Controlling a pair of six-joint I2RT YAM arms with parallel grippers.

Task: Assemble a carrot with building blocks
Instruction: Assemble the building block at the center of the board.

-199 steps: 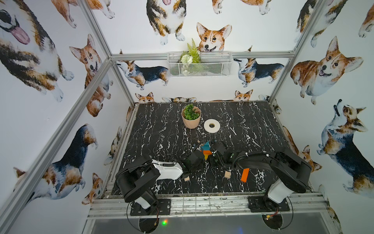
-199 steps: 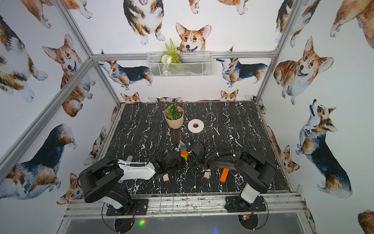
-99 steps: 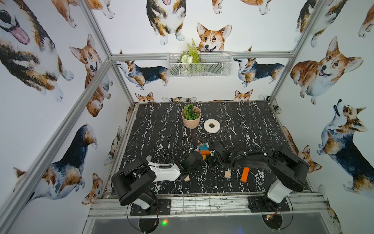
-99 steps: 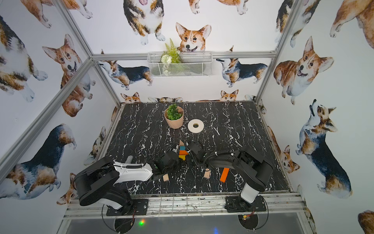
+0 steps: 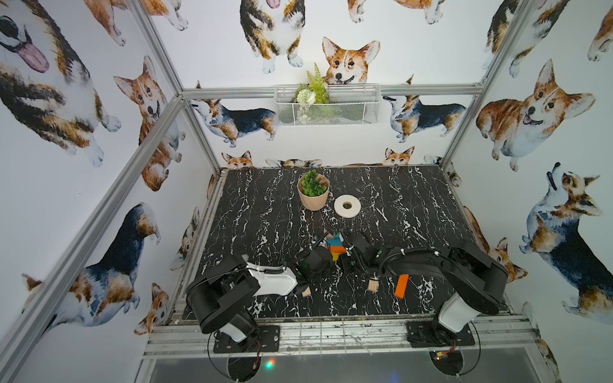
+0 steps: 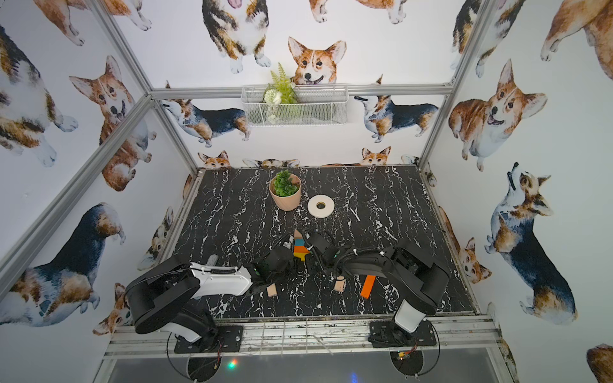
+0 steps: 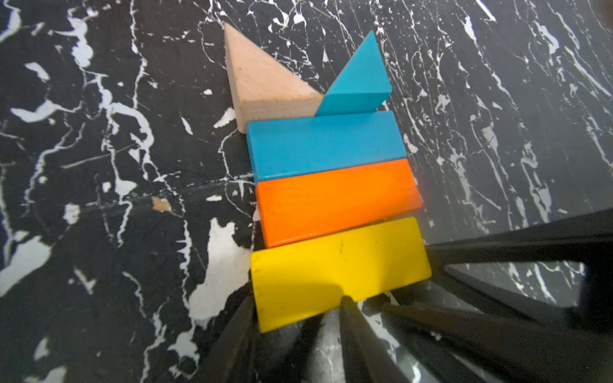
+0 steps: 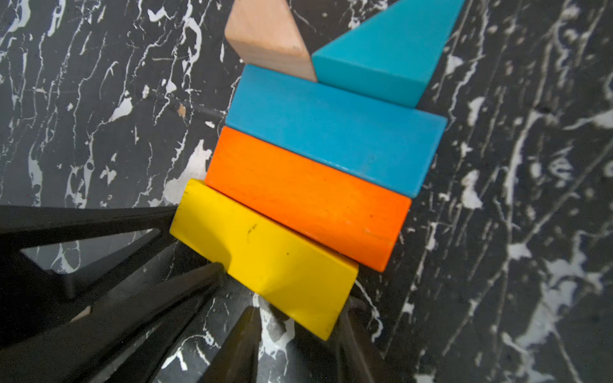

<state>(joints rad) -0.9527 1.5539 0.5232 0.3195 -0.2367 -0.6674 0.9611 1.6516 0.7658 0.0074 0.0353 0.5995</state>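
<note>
Lying toward the near edge of the surface are a wood block, a second wood block and a loose orange bar, all apart. Just past them, in the middle, the left fingers and right fingers are spread, tips touching the yellow bar, not pinching it. That bar is the near end of the carrot, lying flat, with a blue triangle and wood triangle at its far end. Farther back stand a tape roll and plant pot.

No legible txt/labels/nos. anywhere.
</note>
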